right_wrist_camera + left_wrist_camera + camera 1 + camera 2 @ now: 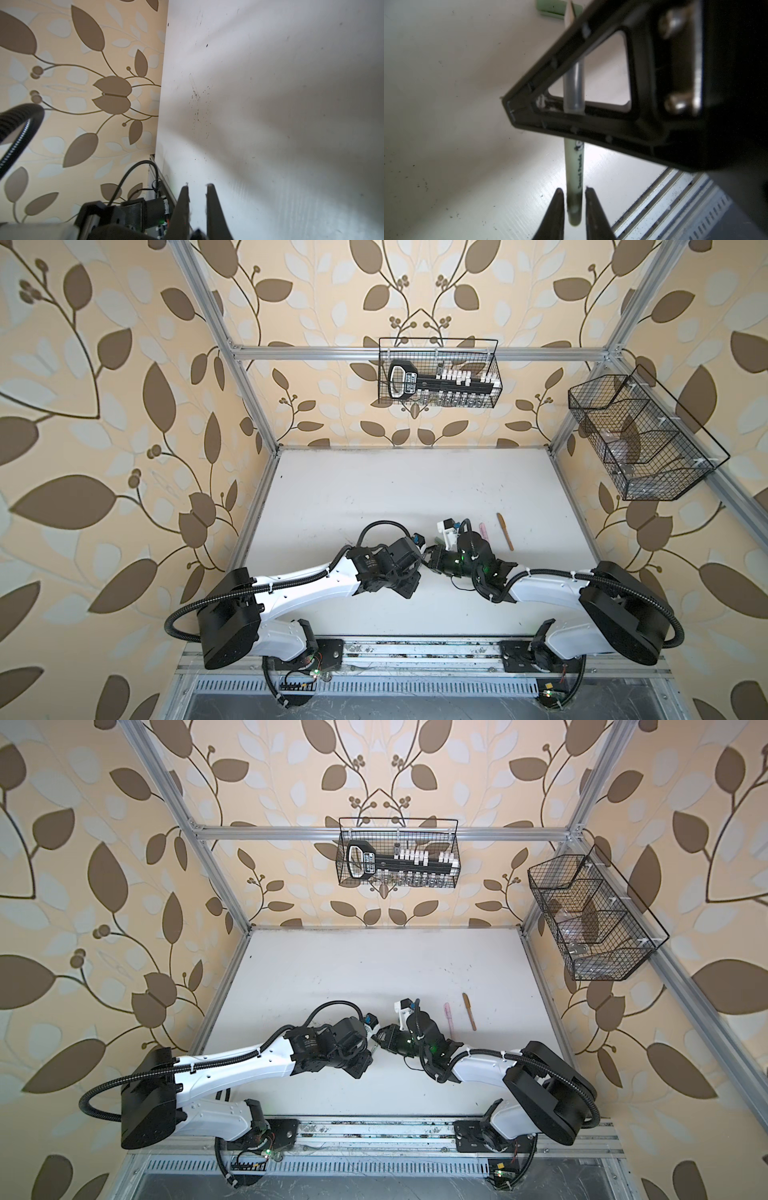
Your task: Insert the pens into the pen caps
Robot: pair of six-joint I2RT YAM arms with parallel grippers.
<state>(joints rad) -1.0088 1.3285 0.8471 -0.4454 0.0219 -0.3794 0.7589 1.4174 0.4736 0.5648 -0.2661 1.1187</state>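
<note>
Right gripper (197, 187) pinches the green pen (573, 166), left gripper (574, 190) slack around it; likely handover, then tip into green cap (556, 8)

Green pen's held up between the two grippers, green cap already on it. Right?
Not quite. The green cap lies on the table beyond the pen's tip, not on the pen; the left wrist view shows it. The green pen is indeed up between the left gripper and the right gripper.
</note>
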